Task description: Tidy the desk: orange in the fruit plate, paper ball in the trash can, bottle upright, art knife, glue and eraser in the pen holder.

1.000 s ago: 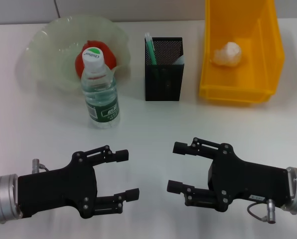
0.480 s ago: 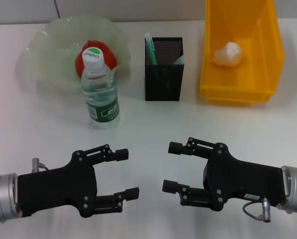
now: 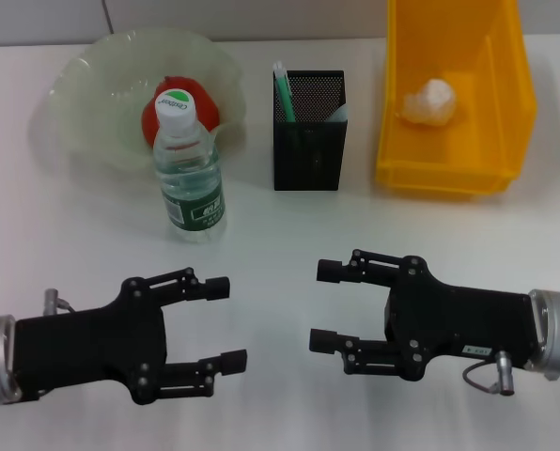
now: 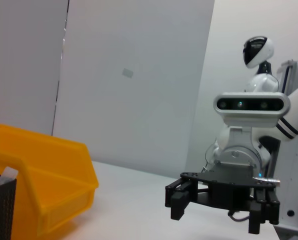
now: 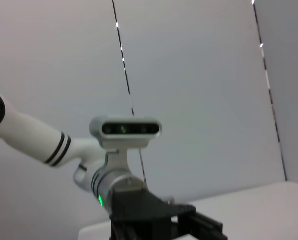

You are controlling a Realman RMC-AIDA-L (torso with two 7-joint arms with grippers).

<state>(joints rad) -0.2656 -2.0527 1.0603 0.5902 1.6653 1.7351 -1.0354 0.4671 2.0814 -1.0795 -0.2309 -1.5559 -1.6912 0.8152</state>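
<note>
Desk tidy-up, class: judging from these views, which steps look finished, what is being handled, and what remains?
Done: orange lies in the fruit plate, paper ball in the yellow trash can, bottle stands upright. The pen holder holds items, but I cannot identify them all. In hand: nothing; left end effector and right end effector hang open near the front. Nothing loose remains visible.

Open table (image 3: 289, 240) is left between the near grippers and the far row of objects. The far left is blocked by the upright bottle (image 3: 188, 174) before the fruit plate (image 3: 92, 80). Gaps are left either side of the pen holder (image 3: 308, 141), the right one bounded by the trash can (image 3: 449, 169).
</note>
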